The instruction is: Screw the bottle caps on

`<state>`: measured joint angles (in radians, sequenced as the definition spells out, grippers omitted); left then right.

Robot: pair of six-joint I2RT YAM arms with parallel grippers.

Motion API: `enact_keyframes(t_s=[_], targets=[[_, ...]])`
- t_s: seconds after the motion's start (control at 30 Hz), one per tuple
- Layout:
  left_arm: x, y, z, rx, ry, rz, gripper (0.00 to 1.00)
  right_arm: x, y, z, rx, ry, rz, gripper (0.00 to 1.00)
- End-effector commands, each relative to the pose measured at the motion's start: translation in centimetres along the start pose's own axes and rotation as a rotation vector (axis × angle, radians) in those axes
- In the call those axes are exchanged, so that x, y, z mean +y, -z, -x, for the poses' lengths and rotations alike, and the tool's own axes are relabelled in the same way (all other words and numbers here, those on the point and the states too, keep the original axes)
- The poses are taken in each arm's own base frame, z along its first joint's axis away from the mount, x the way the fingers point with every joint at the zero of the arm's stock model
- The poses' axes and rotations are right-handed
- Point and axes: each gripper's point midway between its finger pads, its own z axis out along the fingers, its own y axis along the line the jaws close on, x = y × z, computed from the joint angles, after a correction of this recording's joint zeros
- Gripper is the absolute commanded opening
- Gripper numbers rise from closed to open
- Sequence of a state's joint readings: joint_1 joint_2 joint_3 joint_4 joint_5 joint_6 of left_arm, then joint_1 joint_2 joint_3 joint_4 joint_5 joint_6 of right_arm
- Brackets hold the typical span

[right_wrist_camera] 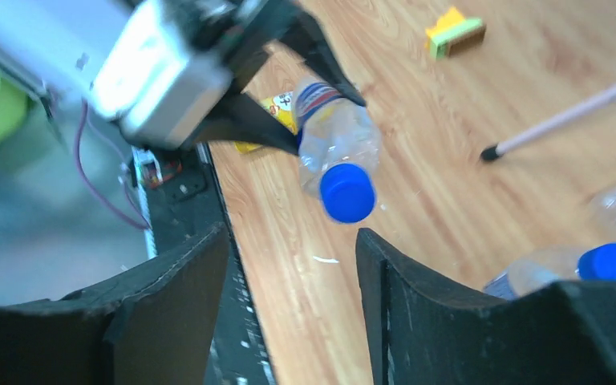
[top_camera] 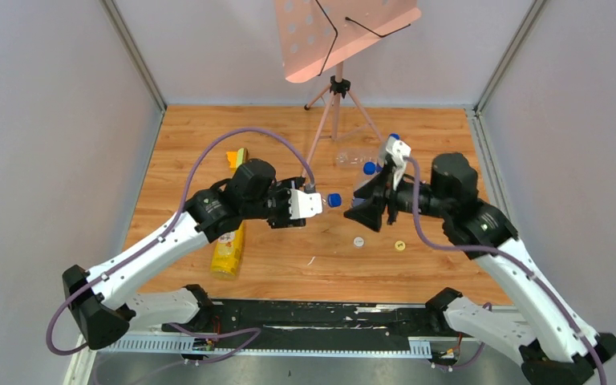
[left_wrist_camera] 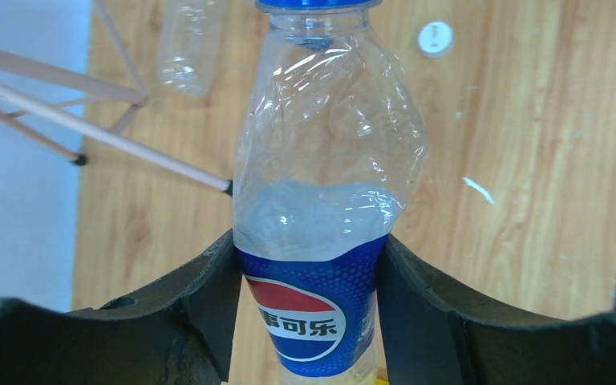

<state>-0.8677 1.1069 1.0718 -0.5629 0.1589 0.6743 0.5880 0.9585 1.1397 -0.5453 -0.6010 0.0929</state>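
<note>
Grips the bottle [left_wrist_camera: 321, 160] in the left jaws, blue cap [right_wrist_camera: 347, 192] on, with right jaws parted, empty, near it.

Robot lab cell: grey walls [top_camera: 48, 160] (wood tabletop [top_camera: 289, 269]).

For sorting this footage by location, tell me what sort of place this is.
Probably a robotics lab test cell: plain grey panel walls box in a wood-grain tabletop, the left arm and right arm are bolted at its near edge, and a pink music stand stands at the back.
</note>
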Motion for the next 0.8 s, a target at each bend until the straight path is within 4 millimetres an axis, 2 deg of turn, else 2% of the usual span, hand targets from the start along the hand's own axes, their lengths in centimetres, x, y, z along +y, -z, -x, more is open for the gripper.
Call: enact_keyframes(t_s=[0.0,0.1,0.23,0.43,0.77], targets=[[-3.6,0.8,2.1,-0.091,0.111,-0.290,0.00,2.8,2.1,-0.5,-0.090,0.501,0.173,0.62],[-4.8,1.1,2.7,-0.113,0.133,-0.387,0.00,3.9,2.8,-1.4,-0.121,0.674,0.244,0.62],[-5.4,1.5,3.7,-0.139,0.125,-0.458,0.00,4.3,2.7,-2.0,-0.124,0.770,0.303,0.62],[-5.5,1.9,4.6,-0.174,0.122,-0.487,0.00,4.1,1.9,-2.6,-0.070,0.799,0.362,0.57],[-5.5,2.1,5.1,-0.193,0.120,-0.492,0.00,4.5,1.3,-2.7,-0.066,0.798,0.433,0.49]])
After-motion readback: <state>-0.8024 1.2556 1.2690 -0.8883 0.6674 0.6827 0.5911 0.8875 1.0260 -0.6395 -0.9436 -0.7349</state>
